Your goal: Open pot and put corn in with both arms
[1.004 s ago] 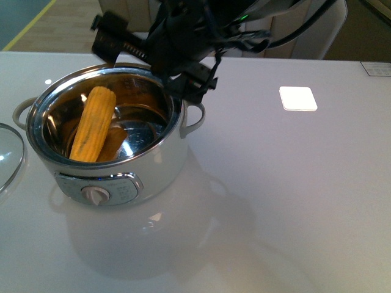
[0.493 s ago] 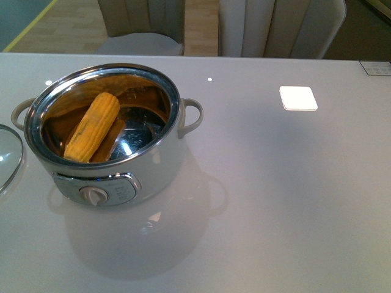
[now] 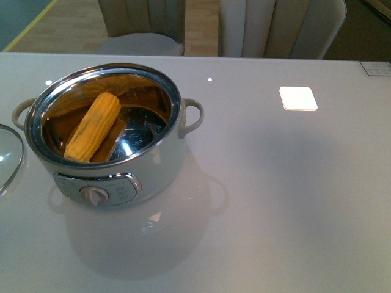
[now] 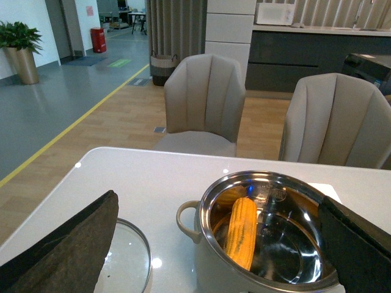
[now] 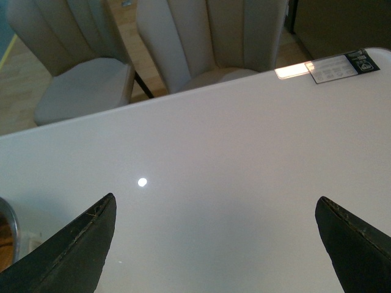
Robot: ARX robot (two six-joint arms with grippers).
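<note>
Front view is showing neither arm; one pot [image 3: 107,137] is sitting on the white counter [image 3: 287,195] with one corn [image 3: 93,126] cob lying inside, leaning against the steel wall. One glass lid [image 3: 9,155] is lying just beside the pot, cut off by the frame edge. Two chairs [image 3: 278,27] are standing behind the counter, only partly showing. Left wrist view is catching just the two dark fingertips [image 4: 67,250] of the left end effector [image 4: 214,256], spread wide and holding nothing. Right end effector [image 5: 214,244] is likewise gaping open over bare counter, only a sliver of the pot's rim showing.
</note>
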